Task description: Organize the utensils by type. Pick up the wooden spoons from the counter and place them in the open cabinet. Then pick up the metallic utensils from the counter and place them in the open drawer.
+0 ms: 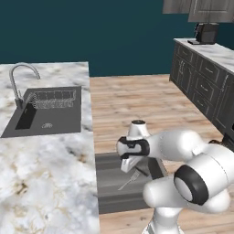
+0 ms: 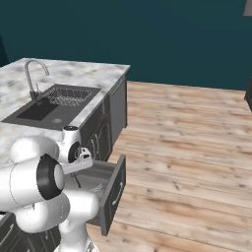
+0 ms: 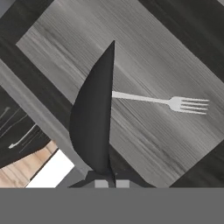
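Note:
My gripper (image 1: 137,171) hangs over the open drawer (image 1: 108,187), with the jaws shut on a dark knife. In the hand view the two dark fingers (image 3: 94,118) stand slightly apart, with the knife between them. A silver-grey fork (image 3: 175,103) lies partly behind the blade, tines to the right, on the drawer's grey wood-grain floor (image 3: 166,52). The drawer front (image 2: 114,194) is pulled out below the marble counter (image 1: 45,173). The wooden spoons are out of view.
A sink (image 1: 48,114) with a wire rack and a curved tap (image 1: 20,75) is set into the counter. Across the wooden floor (image 2: 187,147) run dark cabinets with a coffee machine (image 1: 205,33); wall cabinets (image 1: 205,8) hang above.

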